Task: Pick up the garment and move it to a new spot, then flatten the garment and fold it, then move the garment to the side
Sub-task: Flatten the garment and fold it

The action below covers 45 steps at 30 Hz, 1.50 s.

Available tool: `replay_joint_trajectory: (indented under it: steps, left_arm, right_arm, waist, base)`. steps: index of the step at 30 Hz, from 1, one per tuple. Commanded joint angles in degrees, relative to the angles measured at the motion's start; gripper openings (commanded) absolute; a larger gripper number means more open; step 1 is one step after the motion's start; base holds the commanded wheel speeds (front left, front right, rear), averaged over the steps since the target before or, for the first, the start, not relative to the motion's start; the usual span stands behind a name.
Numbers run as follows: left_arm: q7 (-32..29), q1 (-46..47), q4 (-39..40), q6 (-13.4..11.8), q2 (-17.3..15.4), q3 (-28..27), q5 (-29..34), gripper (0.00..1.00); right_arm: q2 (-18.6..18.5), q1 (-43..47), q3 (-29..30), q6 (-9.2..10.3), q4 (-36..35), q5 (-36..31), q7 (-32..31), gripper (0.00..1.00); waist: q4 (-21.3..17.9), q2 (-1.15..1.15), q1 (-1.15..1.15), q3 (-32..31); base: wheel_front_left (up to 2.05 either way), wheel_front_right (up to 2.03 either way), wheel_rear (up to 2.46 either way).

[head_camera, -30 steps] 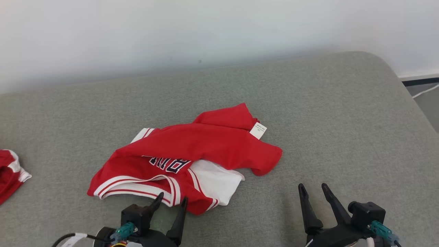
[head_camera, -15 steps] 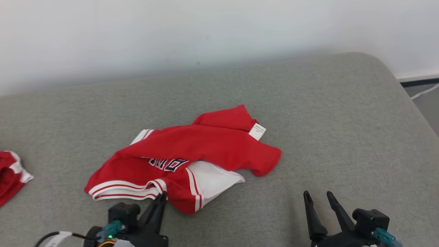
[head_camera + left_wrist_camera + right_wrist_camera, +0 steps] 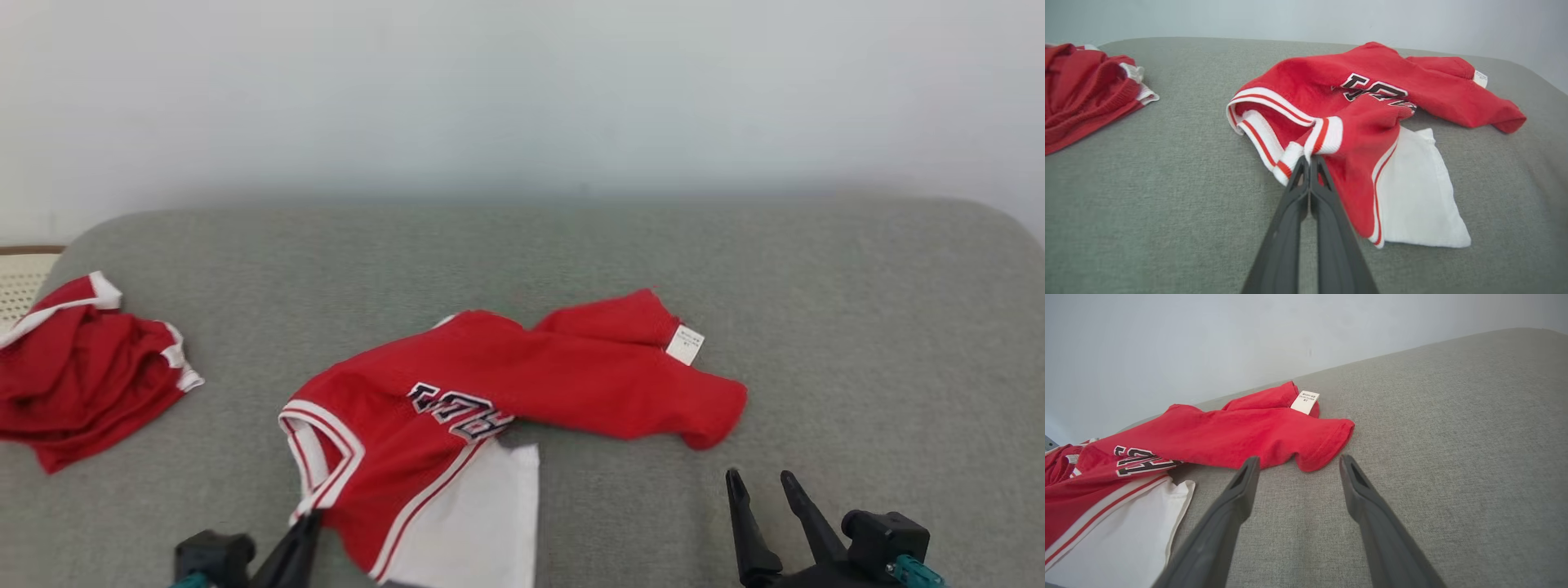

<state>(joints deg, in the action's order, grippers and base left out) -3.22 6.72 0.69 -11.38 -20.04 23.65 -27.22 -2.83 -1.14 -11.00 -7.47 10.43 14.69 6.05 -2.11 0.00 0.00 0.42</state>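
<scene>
On the garment hem, left hand clamps; cushion spreads rightward.

garment: red, white panel, red-white striped trim, dark lettering | second garment: red, white trim | cushion: grey

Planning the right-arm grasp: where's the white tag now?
Head view, right of centre: the tag sits on the far right part of the jersey, beyond and just left of the open right gripper; the left gripper pinches the opposite end.
</scene>
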Motion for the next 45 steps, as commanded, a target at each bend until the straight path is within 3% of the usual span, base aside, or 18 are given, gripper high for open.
replay_joint_trajectory:
  steps: [1, 9, 13, 14, 15, 28, 45]
  left_arm:
    - [-0.10, -2.04, 0.79, -0.64, -1.31, -1.00, -1.04, 0.00]
    - [1.91, -4.57, 0.06, -2.23, -3.90, -3.94, -0.57, 0.00]
    - [3.80, -3.98, -1.71, -2.79, -3.42, -4.15, 0.06, 0.00]
    - [4.41, -3.75, -2.08, -3.04, -3.17, -4.12, 0.27, 0.56]
    - [5.16, -3.62, -2.44, -3.42, -2.51, -4.35, 0.06, 1.00]
    - [11.45, -8.98, -1.56, -6.76, 3.23, -3.55, -1.00, 1.00]
    - [13.50, -7.39, -11.89, -3.93, 6.19, -3.01, -4.44, 1.00]
  right_arm:
    - [-0.10, 0.61, -0.30, -0.04, 0.15, 0.53, -0.04, 1.00]
    - [-0.11, 0.91, -0.05, -0.04, 0.33, -0.43, -0.51, 1.00]
    - [-0.10, 1.47, 0.35, -0.04, -0.05, -0.86, -0.95, 1.00]
    - [-0.10, 1.52, 0.41, -0.04, -0.15, -0.98, -1.04, 1.00]
    - [-0.09, 1.57, 0.42, -0.04, -0.26, -1.04, -1.15, 1.00]
    - [-0.10, 1.63, 0.67, -0.04, -1.11, -1.19, -1.81, 1.00]
    - [-0.10, 0.34, 0.46, -0.04, -0.82, -1.42, -1.93, 1.00]
  waist:
    - [1.54, 0.00, 0.00, -1.01]
    - [1.15, 0.00, 0.00, -1.17]
    - [1.05, 0.00, 0.00, -1.12]
    - [1.05, 0.00, 0.00, -1.06]
    - [1.07, 0.00, 0.00, -1.01]
    - [2.13, 0.00, 0.00, -0.53]
    - [-1.15, 0.00, 0.00, 1.61]
  base:
    - [0.00, 0.00, 0.00]
    - [0.00, 0.00, 0.00]
    - [0.00, 0.00, 0.00]
    - [0.00, 0.00, 0.00]
    - [0.00, 0.00, 0.00]
    - [0.00, 0.00, 0.00]
    - [0.00, 0.00, 0.00]
